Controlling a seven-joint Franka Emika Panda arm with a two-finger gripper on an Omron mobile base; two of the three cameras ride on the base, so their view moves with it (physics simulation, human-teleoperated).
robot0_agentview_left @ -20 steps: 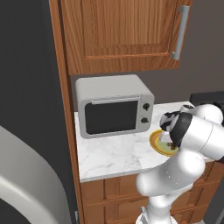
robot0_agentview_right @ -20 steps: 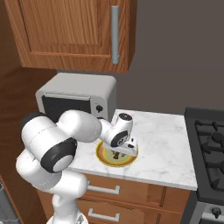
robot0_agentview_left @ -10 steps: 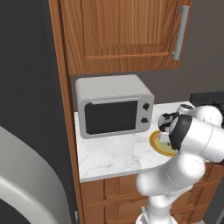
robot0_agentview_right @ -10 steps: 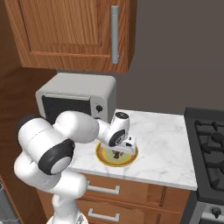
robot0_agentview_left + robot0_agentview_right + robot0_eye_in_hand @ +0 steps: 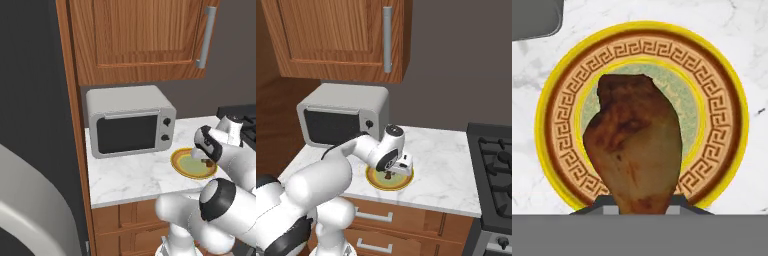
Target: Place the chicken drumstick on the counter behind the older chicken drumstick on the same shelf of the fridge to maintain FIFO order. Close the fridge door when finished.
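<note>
A brown chicken drumstick (image 5: 634, 150) is held just above a round plate with a yellow rim (image 5: 732, 100) and a patterned brown band. The plate (image 5: 186, 167) rests on the white marble counter (image 5: 130, 180), to the right of the microwave. My gripper (image 5: 640, 207) points down at the plate and is shut on the near end of the drumstick, with a dark fingertip (image 5: 607, 209) on each side of it. The right base view has the gripper (image 5: 388, 174) low over the plate (image 5: 376, 181). The fridge shelf is out of view.
A grey microwave (image 5: 130, 125) stands at the back left of the counter (image 5: 441, 160), under a wooden wall cabinet (image 5: 140, 35). A black stove (image 5: 496, 165) borders the counter on the right. Wooden drawers (image 5: 373, 217) run below the counter edge.
The jaws have lifted the drumstick off the plate. The arm has stayed over the plate, and the plate has not moved.
</note>
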